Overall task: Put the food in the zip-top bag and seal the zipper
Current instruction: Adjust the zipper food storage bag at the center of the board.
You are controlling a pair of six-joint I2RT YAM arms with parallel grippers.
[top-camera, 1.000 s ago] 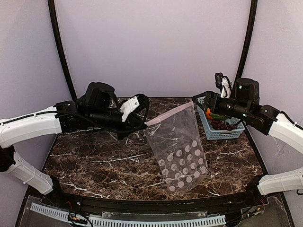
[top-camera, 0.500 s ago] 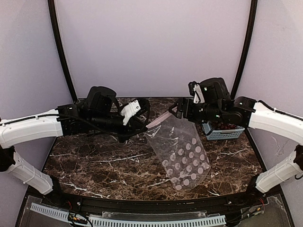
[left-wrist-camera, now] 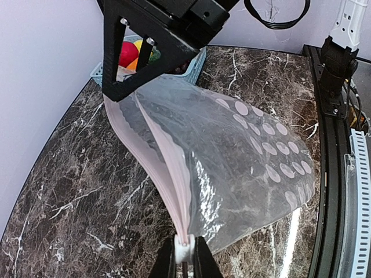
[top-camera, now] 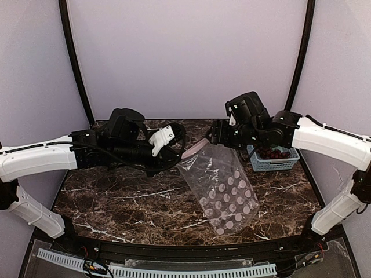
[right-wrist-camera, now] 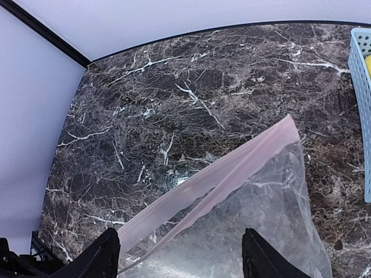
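Evidently, left end effector [left-wrist-camera: 184,260], clamped on one zipper [right-wrist-camera: 232,167] end, holds the zip-top bag [top-camera: 223,188] mouth raised; right end effector [right-wrist-camera: 181,252] hovers open above, presumably to spread it.

We see soft, even light from overhead, with faint shadows on the marble table [top-camera: 116,197]. In the left wrist view, glare streaks the tabletop at five o'clock and sheens the zip-top bag [left-wrist-camera: 243,156]. The top view bows the black poles [top-camera: 72,58] at ten and two o'clock.

Open tabletop [top-camera: 116,197] left of the held-up zip-top bag [top-camera: 223,185]; right gripper [right-wrist-camera: 182,258] close over its mouth
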